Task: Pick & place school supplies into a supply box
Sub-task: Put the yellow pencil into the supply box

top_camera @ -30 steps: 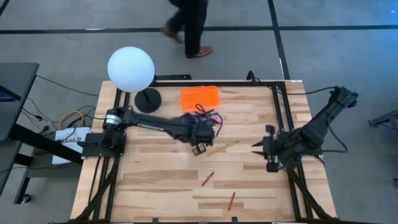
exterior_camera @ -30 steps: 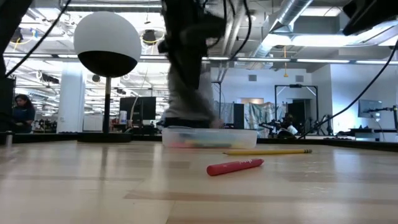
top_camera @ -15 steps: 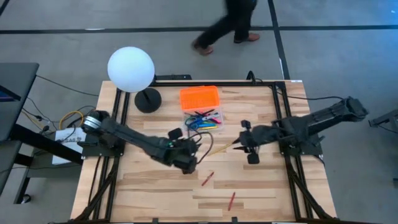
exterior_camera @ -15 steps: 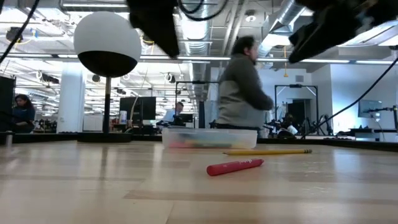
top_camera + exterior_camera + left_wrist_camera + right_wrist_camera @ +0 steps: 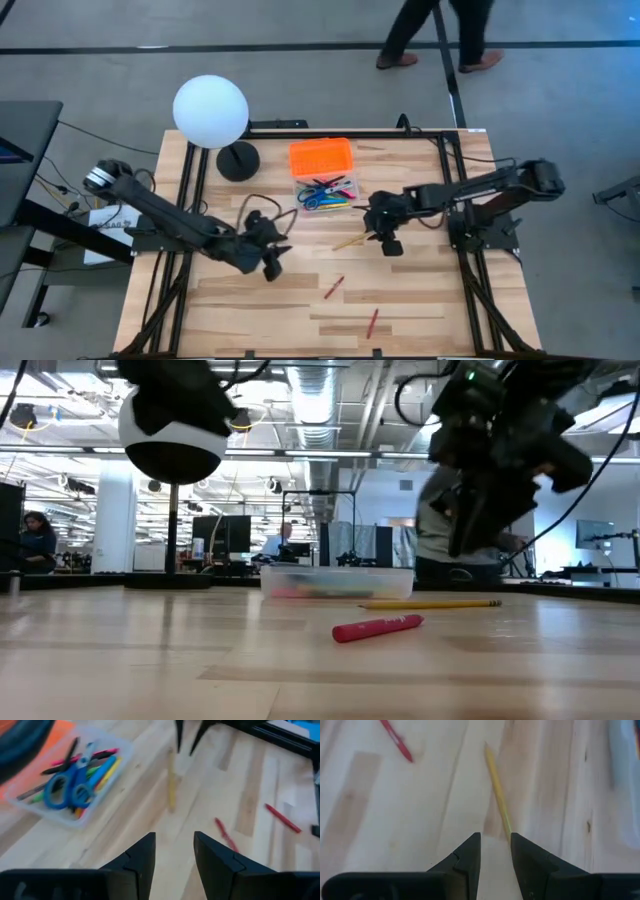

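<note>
One thin yellow pencil (image 5: pixel 352 240) lies flat on the table (image 5: pixel 420 300).

we see a white globe lamp (image 5: pixel 210 111) on its dark round base (image 5: pixel 238 160) at the wooden table's (image 5: pixel 250 310) far left corner. a person (image 5: pixel 440 30) walks on the floor beyond the table.

Two red pens (image 5: pixel 334 287) (image 5: pixel 373 321), one yellow pencil (image 5: pixel 350 241), one supply box (image 5: pixel 328 196), one scissors (image 5: pixel 319 196).
</note>
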`<action>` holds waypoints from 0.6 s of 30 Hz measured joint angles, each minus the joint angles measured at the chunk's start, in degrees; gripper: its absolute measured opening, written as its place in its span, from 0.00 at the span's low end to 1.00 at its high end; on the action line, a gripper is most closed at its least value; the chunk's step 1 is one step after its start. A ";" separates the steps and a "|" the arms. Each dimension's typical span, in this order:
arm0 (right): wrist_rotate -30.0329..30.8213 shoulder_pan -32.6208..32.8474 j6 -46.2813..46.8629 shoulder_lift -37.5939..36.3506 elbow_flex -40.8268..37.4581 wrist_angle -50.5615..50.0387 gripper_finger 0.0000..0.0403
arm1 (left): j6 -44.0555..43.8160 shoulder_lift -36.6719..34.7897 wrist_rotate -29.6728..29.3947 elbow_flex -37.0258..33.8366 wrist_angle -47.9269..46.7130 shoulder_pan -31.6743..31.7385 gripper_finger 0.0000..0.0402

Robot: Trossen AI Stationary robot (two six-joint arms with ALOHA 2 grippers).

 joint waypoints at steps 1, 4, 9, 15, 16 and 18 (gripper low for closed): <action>0.00 -0.43 -0.15 0.79 0.00 0.07 0.24 | -0.79 -1.64 -0.60 -1.90 0.40 -0.16 0.32; 0.05 -1.61 -0.60 3.42 0.00 0.61 0.24 | -3.27 -5.07 -0.92 -5.98 2.11 -0.21 0.32; 0.18 -2.49 -3.44 8.00 0.01 0.51 0.24 | -4.10 -7.62 -2.09 -8.64 2.23 -0.38 0.32; 2.58 -2.57 -3.63 10.75 0.35 0.45 0.24 | -2.48 -7.61 -3.95 -8.67 2.19 -0.38 0.32; 2.84 -2.56 -3.73 10.78 0.35 0.45 0.24 | -2.45 -7.61 -4.09 -8.67 1.93 -0.36 0.32; 3.10 -2.56 -4.29 11.01 0.35 0.46 0.24 | -2.41 -7.61 -4.30 -8.67 1.57 -0.38 0.32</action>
